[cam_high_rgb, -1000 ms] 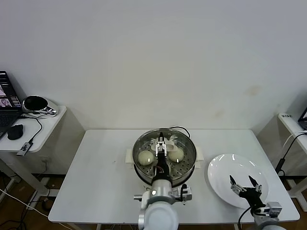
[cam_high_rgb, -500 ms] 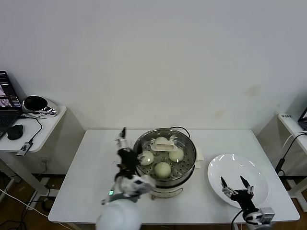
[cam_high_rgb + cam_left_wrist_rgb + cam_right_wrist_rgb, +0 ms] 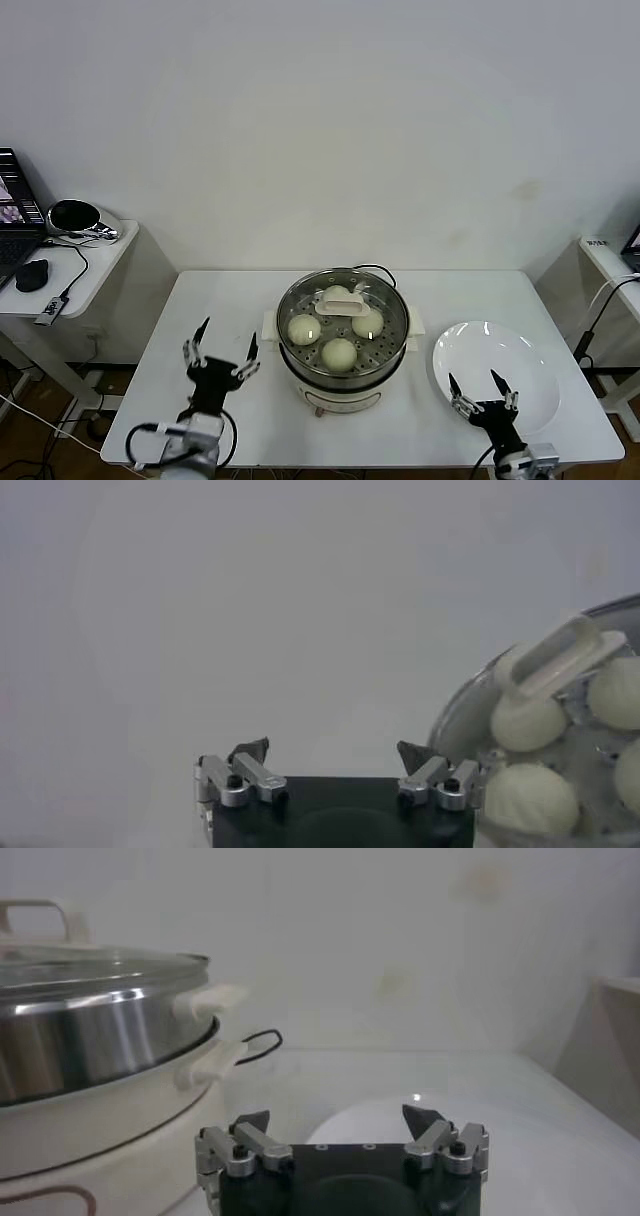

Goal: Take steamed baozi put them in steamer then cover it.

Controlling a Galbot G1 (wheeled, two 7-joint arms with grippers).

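The left pincer (image 3: 222, 358) has withdrawn from the cover (image 3: 342, 318) to the desk's (image 3: 450, 285) near edge, wide open and empty like the right pincer (image 3: 479, 393) by the plate (image 3: 520, 352), leaving four baozi (image 3: 339, 352) inside the covered steamer (image 3: 345, 375), task apparently complete.

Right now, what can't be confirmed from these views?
- Head view: the fourth baozi is partly hidden behind the cover handle.
- Left wrist view: the steamer is cut off by the edge.
- Right wrist view: the white plate is blocked by the right gripper.
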